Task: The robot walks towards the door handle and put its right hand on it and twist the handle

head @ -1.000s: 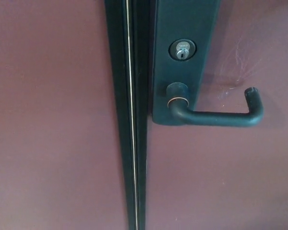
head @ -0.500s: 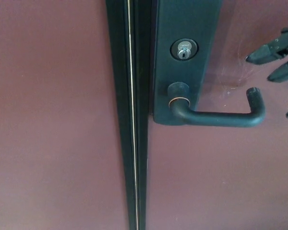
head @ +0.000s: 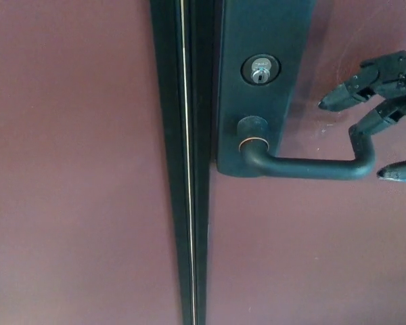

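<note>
A black lever door handle (head: pixel 304 166) juts from a dark plate (head: pixel 257 34) on a maroon door (head: pixel 311 257); it runs level to the right and bends up at its tip. My right hand (head: pixel 382 108) comes in from the right edge, open, fingers spread. Two fingers (head: pixel 342 96) point left above the handle's upturned tip, one crossing just over it. The thumb (head: pixel 399 171) lies below and right of the tip. No finger is closed around the handle. The left hand does not show.
A keyhole cylinder (head: pixel 260 69) sits in the plate above the handle's root. A dark vertical door seam with a thin bright strip (head: pixel 187 203) runs down the picture left of the plate. A second maroon door leaf (head: pixel 68 169) fills the left.
My right hand has moved left from the right edge, its fingers now over the handle's upturned tip. One second ago no hand showed. The handle has not turned.
</note>
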Robot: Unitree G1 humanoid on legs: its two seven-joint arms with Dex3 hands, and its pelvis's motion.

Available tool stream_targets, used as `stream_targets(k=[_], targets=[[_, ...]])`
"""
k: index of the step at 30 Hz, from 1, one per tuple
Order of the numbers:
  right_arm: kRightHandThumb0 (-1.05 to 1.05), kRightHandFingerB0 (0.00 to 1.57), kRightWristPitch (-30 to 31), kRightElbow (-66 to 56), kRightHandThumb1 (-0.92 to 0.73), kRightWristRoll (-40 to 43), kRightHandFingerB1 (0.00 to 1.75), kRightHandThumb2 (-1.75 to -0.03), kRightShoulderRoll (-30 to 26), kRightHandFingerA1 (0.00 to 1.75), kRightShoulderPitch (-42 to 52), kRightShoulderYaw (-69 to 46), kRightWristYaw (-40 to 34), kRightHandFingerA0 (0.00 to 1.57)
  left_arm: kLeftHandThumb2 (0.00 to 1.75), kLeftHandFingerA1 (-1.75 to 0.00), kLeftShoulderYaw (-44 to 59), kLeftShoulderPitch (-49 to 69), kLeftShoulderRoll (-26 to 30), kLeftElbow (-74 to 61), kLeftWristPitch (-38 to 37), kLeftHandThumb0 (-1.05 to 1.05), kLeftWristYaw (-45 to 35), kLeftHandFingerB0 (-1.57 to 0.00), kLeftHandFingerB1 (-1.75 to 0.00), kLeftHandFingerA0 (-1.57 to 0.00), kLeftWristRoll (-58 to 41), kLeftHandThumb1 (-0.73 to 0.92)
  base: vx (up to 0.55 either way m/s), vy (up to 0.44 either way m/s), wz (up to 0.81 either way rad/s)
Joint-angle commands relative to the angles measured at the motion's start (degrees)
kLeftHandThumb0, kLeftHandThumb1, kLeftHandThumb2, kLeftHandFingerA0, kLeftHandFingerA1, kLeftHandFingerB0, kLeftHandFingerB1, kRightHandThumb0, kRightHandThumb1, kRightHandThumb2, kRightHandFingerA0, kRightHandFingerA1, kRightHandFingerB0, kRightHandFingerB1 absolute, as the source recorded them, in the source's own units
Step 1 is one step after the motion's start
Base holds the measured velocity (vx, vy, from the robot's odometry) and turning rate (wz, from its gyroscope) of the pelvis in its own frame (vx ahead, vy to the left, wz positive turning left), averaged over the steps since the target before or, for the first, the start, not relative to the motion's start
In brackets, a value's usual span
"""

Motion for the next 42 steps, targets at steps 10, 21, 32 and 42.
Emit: stream_targets(k=[10, 21, 32, 42], targets=[[-0.50, 0.31, 4.43, 0.98, -0.42, -6.54, 0.46, -0.80, 4.37, 0.55, -5.71, 4.33, 3.11, 0.45, 0.62, -0.41, -0.63, 0.10, 0.56, 0.46, 0.11, -0.12, -0.29, -0.36, -0.37, -0.40, 0.64, 0.72, 0.00, 0.000, 0.00], [-0.48, 0.44, 6.62, 0.98, -0.53, -9.07, 0.36, -0.56, 6.55, 0.41, -8.07, 6.39, 5.02, 0.49, 0.62, -0.41, -0.56, 0.48, 0.75, -0.31, -0.44, -0.12, -0.64, -0.35, -0.37, -0.39, 0.34, 0.72, 0.00, 0.000, 0.00], [-0.46, 0.43, 8.62, 1.77, -0.53, -13.60, 0.36, -0.56, 8.21, 0.41, -9.08, 11.68, 6.22, 0.49, 0.62, -0.41, -0.30, 0.08, 0.69, 0.32, -0.29, -0.12, -0.55, -0.35, -0.37, -0.39, 0.17, 0.72, 0.00, 0.000, 0.00], [-0.47, 0.46, 8.56, 3.16, -0.53, -17.85, 0.36, -0.57, 8.39, 0.40, -9.96, 15.33, 8.24, 0.48, 0.62, -0.41, -0.55, 0.59, 1.13, -0.75, -0.41, -0.11, -0.59, -0.36, -0.37, -0.40, 0.39, 0.72, 0.00, 0.000, 0.00]])
